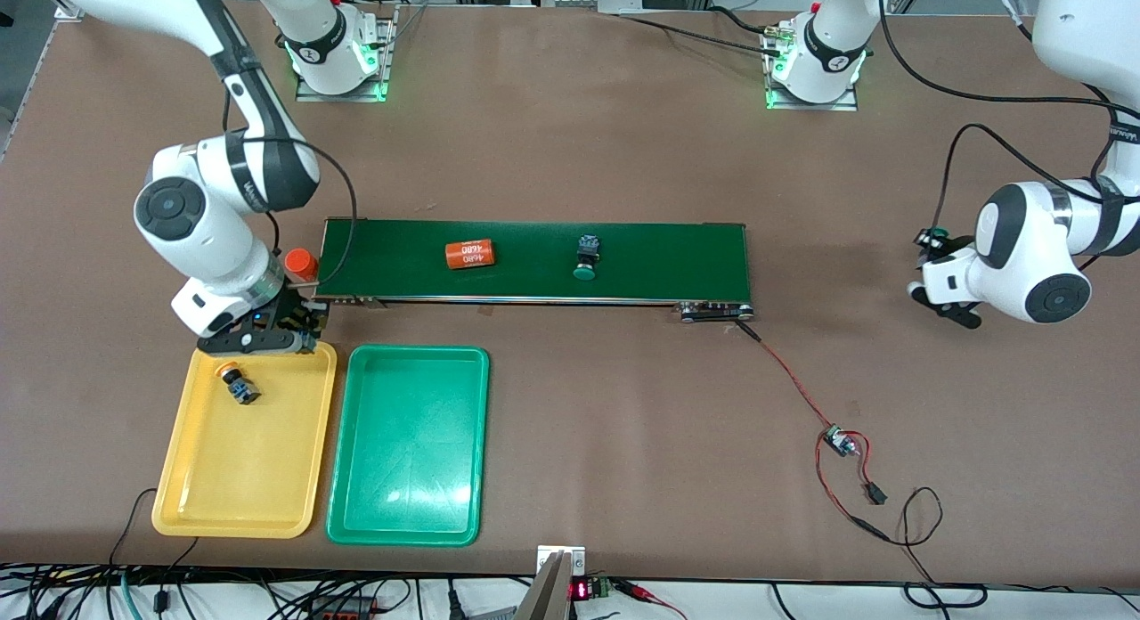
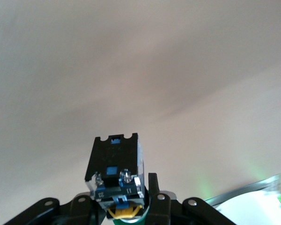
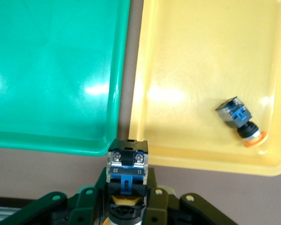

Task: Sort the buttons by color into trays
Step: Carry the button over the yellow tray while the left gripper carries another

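Note:
My right gripper (image 1: 267, 339) hangs over the yellow tray's (image 1: 249, 460) edge that faces the belt, shut on an orange-capped button (image 3: 128, 164). In the right wrist view the right gripper (image 3: 127, 197) has the yellow tray (image 3: 192, 61) and the green tray (image 3: 51, 70) below it. Another orange-capped button (image 1: 239, 382) (image 3: 239, 121) lies on its side in the yellow tray. The green tray (image 1: 410, 442) holds nothing. A green-capped button (image 1: 585, 256) rests on the belt. Past the belt's end, at the left arm's end of the table, my left gripper (image 1: 931, 242) (image 2: 124, 206) is shut on a green-capped button (image 2: 113, 164).
The dark-green conveyor belt (image 1: 677, 259) carries an orange cylinder (image 1: 469, 254) lying on its side. A second orange cylinder (image 1: 301, 264) stands at the belt's end beside the right arm. Red and black wires with a small board (image 1: 842, 442) lie on the table toward the left arm's end.

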Motion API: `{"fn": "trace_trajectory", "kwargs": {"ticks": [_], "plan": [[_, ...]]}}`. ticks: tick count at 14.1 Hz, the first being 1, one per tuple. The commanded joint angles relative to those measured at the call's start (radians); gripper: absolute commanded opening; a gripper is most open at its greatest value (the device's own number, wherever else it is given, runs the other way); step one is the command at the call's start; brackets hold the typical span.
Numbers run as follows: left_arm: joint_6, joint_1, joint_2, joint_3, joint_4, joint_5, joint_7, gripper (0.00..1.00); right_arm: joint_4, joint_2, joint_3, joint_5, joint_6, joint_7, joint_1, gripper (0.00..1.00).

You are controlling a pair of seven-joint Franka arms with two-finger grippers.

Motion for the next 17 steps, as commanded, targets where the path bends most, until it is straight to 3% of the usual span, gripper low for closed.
{"fn": "trace_trajectory", "kwargs": {"ticks": [1,6,9,15,17], "plan": [[-0.046,-0.060,0.005,-0.063,0.025,-0.116,-0.117,0.11,0.076,0.069,-0.008,-0.019,-0.005,-0.035,-0.001,0.15],[-0.040,-0.123,0.040,-0.265,0.121,-0.285,-0.349,0.11,0.123,0.164,-0.056,-0.128,0.058,-0.030,-0.003,0.16],[0.004,-0.195,0.065,-0.281,0.162,-0.382,-0.460,0.11,0.126,0.184,-0.068,-0.130,0.079,-0.033,-0.002,0.17],[0.142,-0.260,0.149,-0.282,0.151,-0.402,-0.467,0.13,0.126,0.246,-0.122,-0.200,0.188,-0.035,-0.006,0.18],[0.139,-0.278,0.149,-0.282,0.140,-0.402,-0.477,0.22,0.126,0.273,-0.136,-0.214,0.243,-0.035,-0.007,0.18]]}}
